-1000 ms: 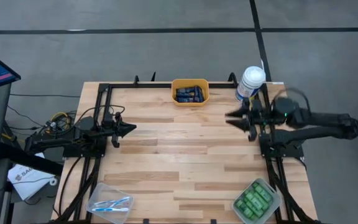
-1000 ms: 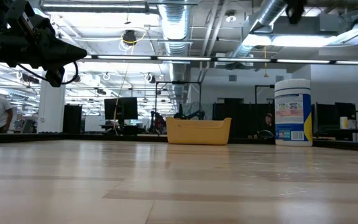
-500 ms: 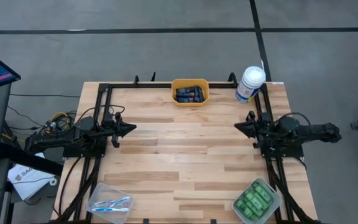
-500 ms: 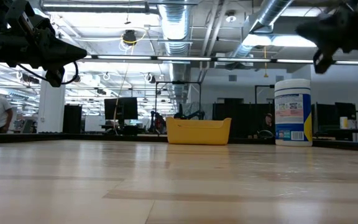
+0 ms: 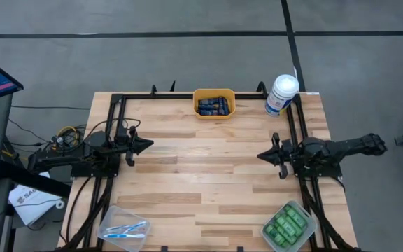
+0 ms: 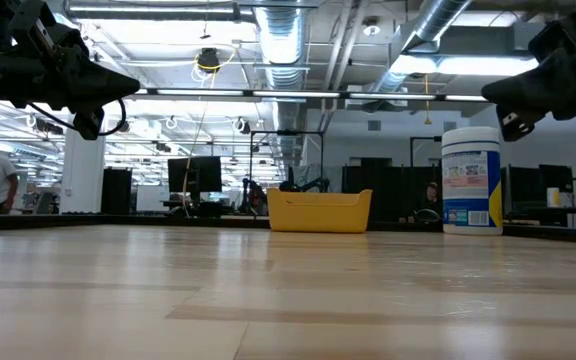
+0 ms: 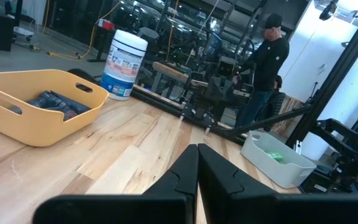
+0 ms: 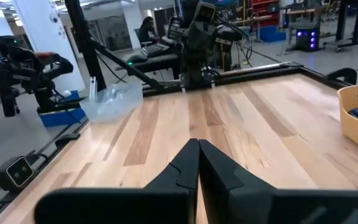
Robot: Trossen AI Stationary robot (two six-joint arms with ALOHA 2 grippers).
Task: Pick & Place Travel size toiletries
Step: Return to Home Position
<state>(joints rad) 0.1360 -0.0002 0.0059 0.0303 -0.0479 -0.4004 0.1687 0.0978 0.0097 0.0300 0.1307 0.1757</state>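
Left gripper: fingers pressed together, empty, raised near the tabletop's left edge. Right gripper: same condition, near the right edge. Navy tubes lie in the yellow bin at mid back edge. Green bottles fill the white bin at the front right corner. Toothbrushes lie in the clear bin at the front left corner. White canister: back right corner.

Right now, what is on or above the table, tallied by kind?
Bins: 3 (yellow bin, clear bin, white bin)
White tub: 1
Robot hands, both shut above the table: 2 (left hand, right hand)
Total: 6
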